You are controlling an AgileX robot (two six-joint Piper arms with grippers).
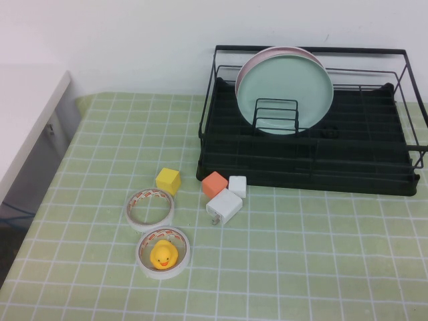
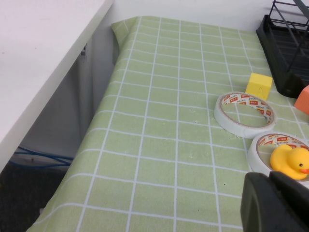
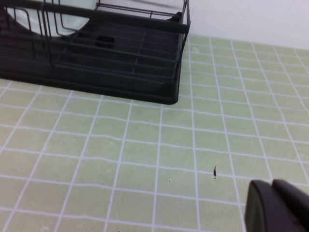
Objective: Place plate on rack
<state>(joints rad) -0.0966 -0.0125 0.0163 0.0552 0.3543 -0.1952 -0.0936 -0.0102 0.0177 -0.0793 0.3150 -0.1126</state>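
Observation:
The pale mint-green plate (image 1: pixel 284 90) stands upright in the black wire rack (image 1: pixel 348 154), leaning on a small wire divider, with a pale pink plate (image 1: pixel 249 65) right behind it. Neither arm shows in the high view. My left gripper (image 2: pixel 271 186) is shut and empty, well above the table in front of the tape roll holding the duck, far from the rack. My right gripper (image 3: pixel 272 191) is shut and empty over bare tablecloth, in front of the rack's (image 3: pixel 120 53) near corner. A sliver of the plate (image 3: pixel 72 21) shows in the right wrist view.
In front of the rack lie a yellow cube (image 1: pixel 168 180), an orange cube (image 1: pixel 215 184), two white blocks (image 1: pixel 225 204), an empty tape roll (image 1: pixel 150 208) and a tape roll with a yellow duck (image 1: pixel 163 253) inside. A white counter (image 1: pixel 27 107) borders the table's left.

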